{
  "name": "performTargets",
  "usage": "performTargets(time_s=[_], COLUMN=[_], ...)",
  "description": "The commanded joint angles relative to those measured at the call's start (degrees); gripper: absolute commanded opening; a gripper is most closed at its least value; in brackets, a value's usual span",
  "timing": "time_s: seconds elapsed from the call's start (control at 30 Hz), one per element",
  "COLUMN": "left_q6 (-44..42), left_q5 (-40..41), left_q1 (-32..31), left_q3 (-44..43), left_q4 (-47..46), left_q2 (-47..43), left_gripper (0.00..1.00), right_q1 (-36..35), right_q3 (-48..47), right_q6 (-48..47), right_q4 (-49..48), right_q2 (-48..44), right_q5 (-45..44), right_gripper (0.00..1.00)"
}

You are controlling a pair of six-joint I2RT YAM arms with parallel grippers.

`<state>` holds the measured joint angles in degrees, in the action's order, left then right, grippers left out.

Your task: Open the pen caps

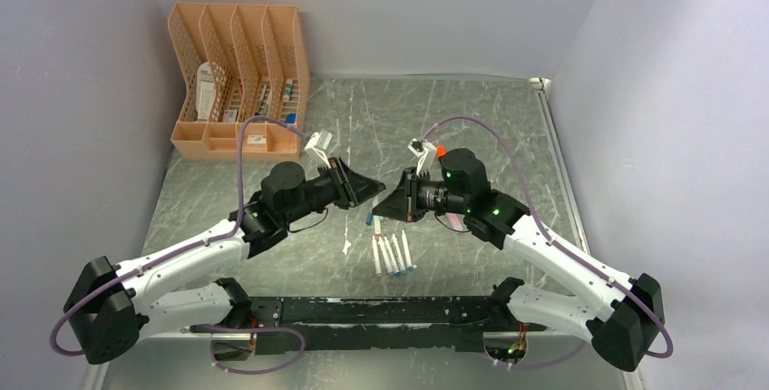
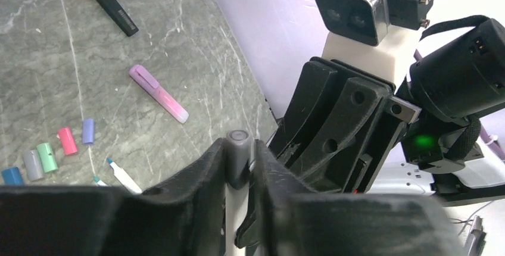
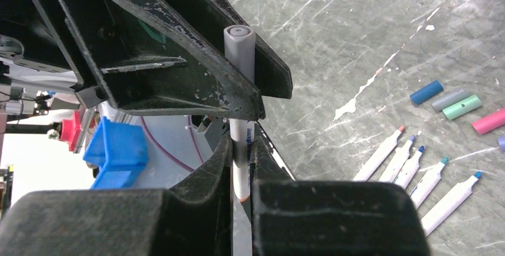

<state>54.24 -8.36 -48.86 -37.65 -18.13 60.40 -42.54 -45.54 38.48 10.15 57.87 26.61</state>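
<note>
Grey pen cap (image 2: 237, 149) hangs above the surface (image 1: 490, 127) at centre of the top view, between the slightly open left jaws, its white barrel (image 3: 241, 134) clamped by the fully closed right jaws opposite, long axis running straight between the two.

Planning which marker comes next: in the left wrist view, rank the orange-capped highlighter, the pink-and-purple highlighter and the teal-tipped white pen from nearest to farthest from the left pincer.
1. The teal-tipped white pen, low on the table, just left of the left pincer.
2. The pink-and-purple highlighter, mid-table, beyond the pen.
3. The orange-capped highlighter, top left, farthest.
</note>
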Motion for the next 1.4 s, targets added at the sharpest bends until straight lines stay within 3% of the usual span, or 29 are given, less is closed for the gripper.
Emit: performTargets(time_s=[0.0, 0.1, 0.23, 0.6, 0.73, 0.77, 0.8, 0.87, 0.93, 1.07, 1.2, 1.3, 1.37], left_q6=[0.1, -0.53, -1.05, -1.12, -1.42, -1.46, -1.31, -0.94, -0.47, 0.31, 0.6, 0.46, 0.03], left_q5=[-1.31, -0.81, -0.48, -0.87, -0.71, -0.96, -1.3, -2.15, -2.59, -3.14, -3.04, -3.06, -3.09], left_q1=[-0.29, -0.29, -0.23, 0.26, 0.37, 0.43, 0.51, 0.48, 0.45, 0.48, 0.54, 0.57, 0.65], left_q3=[-0.94, -1.84, -2.75, -2.71, -3.19, -3.14, -3.09, -2.98, -2.8, -2.12, -1.9, -1.9, -2.21], left_q4=[-2.91, -1.75, -0.95, -2.16, -0.97, -1.06, -1.25, -2.11, -2.93, -4.25, -4.51, -4.46, -3.84], left_q2=[0.13, 0.32, 0.66, 2.37, 3.24, 3.43, 3.62, 4.03, 4.27, 4.52, 4.22, 4.04, 4.15], left_gripper=[0.42, 0.55, 0.57, 0.32, 0.09, 0.07, 0.07, 0.07, 0.07, 0.07, 0.07, 0.08, 0.21], right_q1=[-0.11, -0.31, -0.4, -0.52, -0.69, -0.7, -0.7, -0.71, -0.71, -0.71, -0.76, -0.71, -0.77], right_q3=[-0.44, -0.33, 0.0, -0.12, -0.4, -0.48, -0.51, -0.68, -1.02, -2.1, -2.58, -1.87, -1.75], right_q6=[-0.67, -1.09, -1.34, -2.03, -2.5, -2.53, -2.59, -2.55, -2.62, -2.7, -2.97, -2.88, -3.01], right_q4=[-0.26, 0.91, 1.91, 2.86, 3.82, 4.23, 4.59, 5.32, 5.42, 4.11, 3.25, 2.0, 2.17], right_q2=[0.03, -0.52, -1.33, -1.4, -1.33, -1.35, -1.43, -1.45, -0.88, 1.04, 2.76, 2.71, 2.74], right_q5=[-0.54, -0.51, -0.64, 0.19, 0.16, -0.18, -0.77, -2.41, -3.62, -3.76, -3.14, -2.17, -1.74], right_gripper=[0.0, 0.0, 0.0, 0.0, 0.0, 0.0, 0.02, 0.22, 0.34, 0.36, 0.24, 0.04, 0.0])
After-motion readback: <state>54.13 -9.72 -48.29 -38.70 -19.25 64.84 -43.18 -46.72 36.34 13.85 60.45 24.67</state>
